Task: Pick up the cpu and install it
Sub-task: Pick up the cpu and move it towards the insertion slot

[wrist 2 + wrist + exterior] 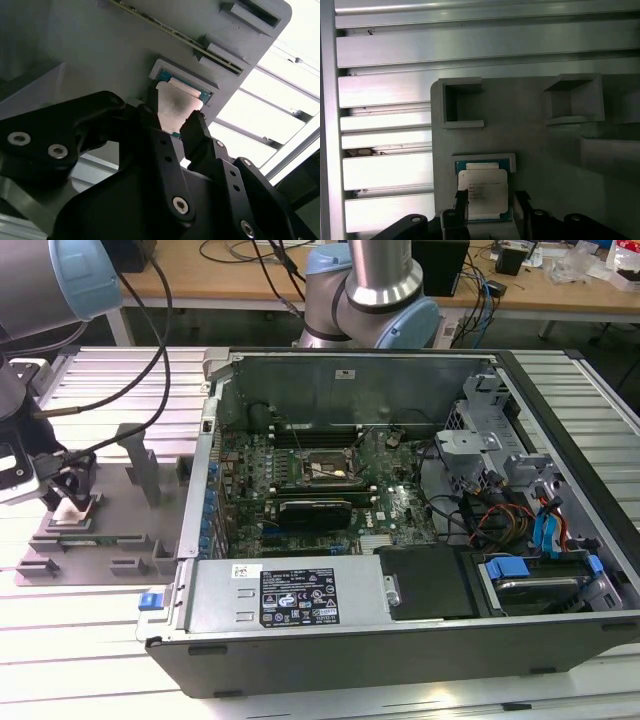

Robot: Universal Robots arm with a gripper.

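Gripper (491, 196) fingers (462, 204), two, flanking one cpu (482, 184)

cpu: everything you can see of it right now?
The cpu is a small flat square chip: pale silvery metal lid with faint print, green board edge showing around it. It lies flat in a raised-rim pocket of the grey plastic fixture, outside the computer case. The gripper hangs right at it; contact cannot be told.

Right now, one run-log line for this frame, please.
stage: pick | gripper: at small silvery square cpu | cpu: lying in grey plastic fixture pocket | install: not done
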